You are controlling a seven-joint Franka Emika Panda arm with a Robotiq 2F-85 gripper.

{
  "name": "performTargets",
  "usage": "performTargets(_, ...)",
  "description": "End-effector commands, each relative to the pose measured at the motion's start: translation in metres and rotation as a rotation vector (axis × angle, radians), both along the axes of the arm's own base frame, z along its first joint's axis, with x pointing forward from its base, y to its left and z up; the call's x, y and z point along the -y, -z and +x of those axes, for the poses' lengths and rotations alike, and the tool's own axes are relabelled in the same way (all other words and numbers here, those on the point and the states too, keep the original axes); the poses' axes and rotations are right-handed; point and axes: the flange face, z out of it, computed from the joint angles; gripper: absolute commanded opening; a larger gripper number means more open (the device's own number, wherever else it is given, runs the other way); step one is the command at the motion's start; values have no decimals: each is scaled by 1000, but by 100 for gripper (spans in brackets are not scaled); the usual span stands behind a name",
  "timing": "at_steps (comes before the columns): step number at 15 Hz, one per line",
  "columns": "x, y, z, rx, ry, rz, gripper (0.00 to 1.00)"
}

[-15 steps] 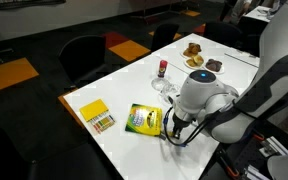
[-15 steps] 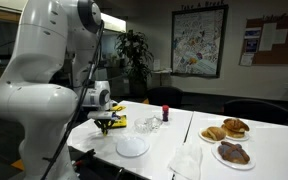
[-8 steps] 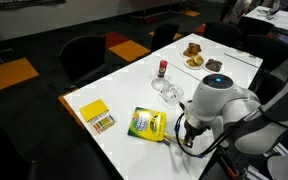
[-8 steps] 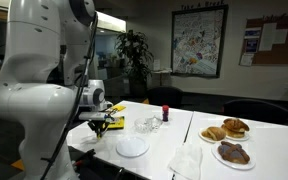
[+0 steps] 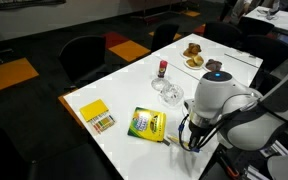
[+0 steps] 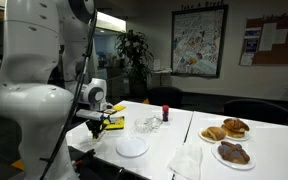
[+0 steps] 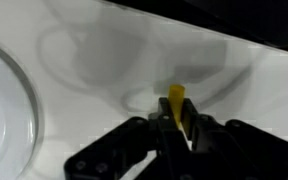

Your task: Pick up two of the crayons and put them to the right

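One yellow crayon (image 7: pixel 176 101) is pinched between the narrow-set fingers of the gripper (image 7: pixel 174 125), its tip sticking out past them above bare white surface (image 7: pixel 94 50). Only a short tip of the stick shows beyond the fingers. A plate (image 7: pixel 2 110) rim shows at the edge of the wrist view. In an exterior view the gripper (image 5: pixel 187 138) hangs low just beside the green-and-yellow crayon box (image 5: pixel 146 122), well apart from the row of coloured sticks (image 5: pixel 102 124) by the yellow pad (image 5: pixel 91 109). Judgement: carry step, first crayon, with the drop spot across the box from that row. Crayon touching the surface: no.
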Motion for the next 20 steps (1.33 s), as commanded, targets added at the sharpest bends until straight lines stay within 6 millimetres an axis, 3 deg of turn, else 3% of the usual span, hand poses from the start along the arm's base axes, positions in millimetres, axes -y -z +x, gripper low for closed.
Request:
performTargets(1,11,-31,-3,83,10,1,4)
performTargets(4,14,-59,-1,174,15,10,4)
performTargets(5,6,-70,21,195,20,13,4)
performTargets(7,17,-86,33,254,36,3,4)
performTargets(8,30,-92,32,280,57,-8,4)
performTargets(10,49,-102,50,319,99,-31,4)
performTargets(16,101,-113,92,400,197,-118,4)
performTargets(20,104,-116,82,417,221,-131,4)
